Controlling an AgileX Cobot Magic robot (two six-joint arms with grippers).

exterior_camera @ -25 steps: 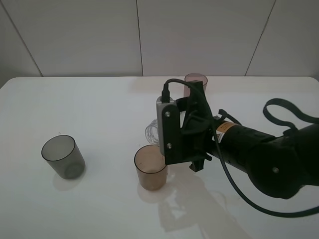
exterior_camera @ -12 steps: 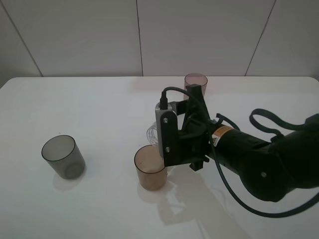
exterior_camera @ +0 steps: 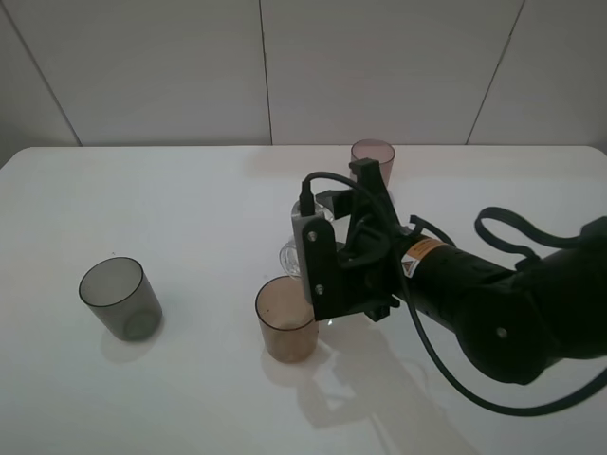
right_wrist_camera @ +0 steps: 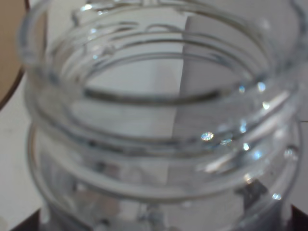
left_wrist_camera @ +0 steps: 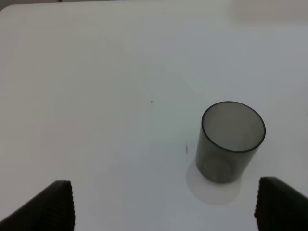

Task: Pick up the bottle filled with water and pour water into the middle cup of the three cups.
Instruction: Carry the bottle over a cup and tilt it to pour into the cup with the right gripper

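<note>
high view: i see my right arm [exterior_camera: 493,303] reaching in over the white table [exterior_camera: 190,204], its grey wrist camera housing [exterior_camera: 316,258] covering most of the hand. the right gripper [right_wrist_camera: 163,222] is clamped on the bottle [exterior_camera: 288,254], a clear plastic one, held tilted just behind the rim of the middle cup [exterior_camera: 285,320], the brown-amber tumbler. the smoky grey cup [exterior_camera: 119,298] stands well apart to the left, and the mauve-pink cup [exterior_camera: 373,158] is near the table's far edge.

right wrist view: the bottle's ribbed, uncapped neck fills the frame, with the amber cup's rim at one edge.

left wrist view: the left gripper [left_wrist_camera: 171,211] hangs over the table with its jaws wide apart and nothing between them, the grey cup ahead of it.
</note>
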